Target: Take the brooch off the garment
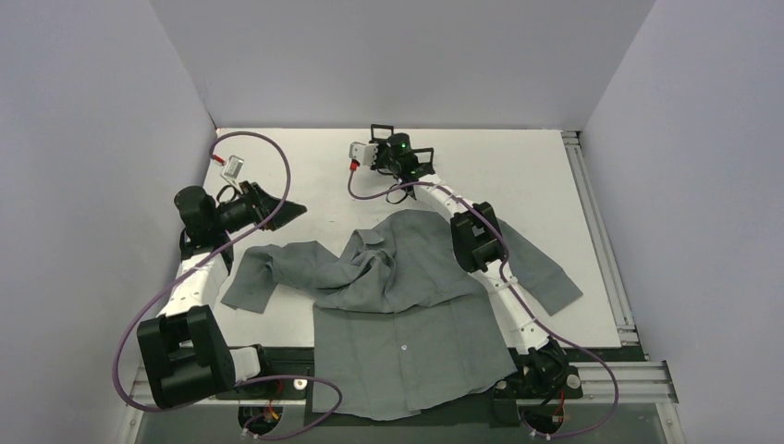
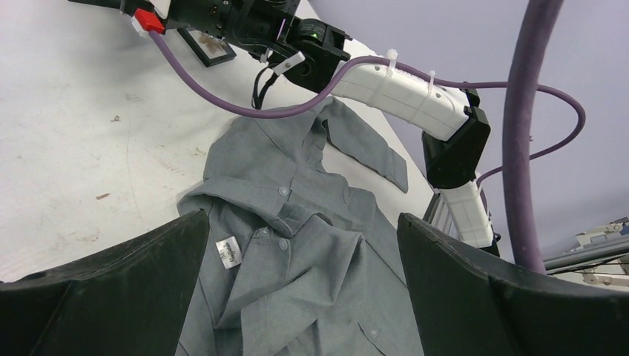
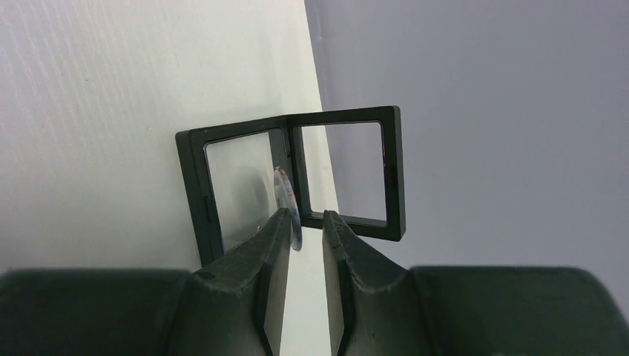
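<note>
Right pincer [image 3: 305,222] was seen slightly parted, brooch [image 3: 291,215] against one finger [image 3: 263,259].
Left pincer [image 2: 300,222] was spread wide near shirt [image 2: 252,148].

It was a robotics laboratory cell: a left arm [image 1: 185,296] and a right arm [image 1: 476,242] were mounted on a metal frame at the front edge of a white worktop [image 1: 499,157]. Plain panels [image 1: 388,55] enclosed it, with purple cables [image 2: 519,148] and aluminium rails [image 1: 629,379].

white collar tag [image 2: 229,252] on the garment [image 2: 311,222], print unreadable
</note>
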`<act>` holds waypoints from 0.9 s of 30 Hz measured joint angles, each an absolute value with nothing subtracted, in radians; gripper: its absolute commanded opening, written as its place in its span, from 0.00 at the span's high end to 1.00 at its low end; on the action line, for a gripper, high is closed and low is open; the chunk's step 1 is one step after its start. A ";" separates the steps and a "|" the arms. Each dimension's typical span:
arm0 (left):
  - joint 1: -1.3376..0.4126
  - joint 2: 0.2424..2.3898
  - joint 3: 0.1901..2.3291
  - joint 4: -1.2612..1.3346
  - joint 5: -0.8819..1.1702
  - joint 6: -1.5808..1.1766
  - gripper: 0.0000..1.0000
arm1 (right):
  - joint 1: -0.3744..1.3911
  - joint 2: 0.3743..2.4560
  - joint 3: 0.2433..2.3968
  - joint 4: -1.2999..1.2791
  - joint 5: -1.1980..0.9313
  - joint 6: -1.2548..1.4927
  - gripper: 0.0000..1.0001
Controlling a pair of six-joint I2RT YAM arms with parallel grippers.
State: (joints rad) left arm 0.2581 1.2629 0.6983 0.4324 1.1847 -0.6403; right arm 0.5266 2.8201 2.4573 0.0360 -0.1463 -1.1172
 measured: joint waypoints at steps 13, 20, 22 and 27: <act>0.265 1.272 0.679 0.471 1.188 -0.654 0.04 | 0.530 2.819 2.412 0.052 -0.189 -1.087 0.77; 0.274 1.272 0.675 0.484 1.195 -0.670 0.04 | 0.545 2.809 2.402 0.067 -0.207 -1.063 0.75; 0.276 1.272 0.671 0.492 1.197 -0.674 0.04 | 0.549 2.798 2.395 0.068 -0.213 -1.053 0.74; 0.277 1.273 0.663 0.515 1.203 -0.689 0.04 | 0.558 2.763 2.378 0.078 -0.225 -1.027 0.70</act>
State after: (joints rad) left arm 0.2771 1.2728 0.6628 0.5152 1.2026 -0.6891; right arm 0.5575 2.7632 2.3779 0.0784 -0.2249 -1.0271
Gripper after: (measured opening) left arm 0.962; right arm 0.285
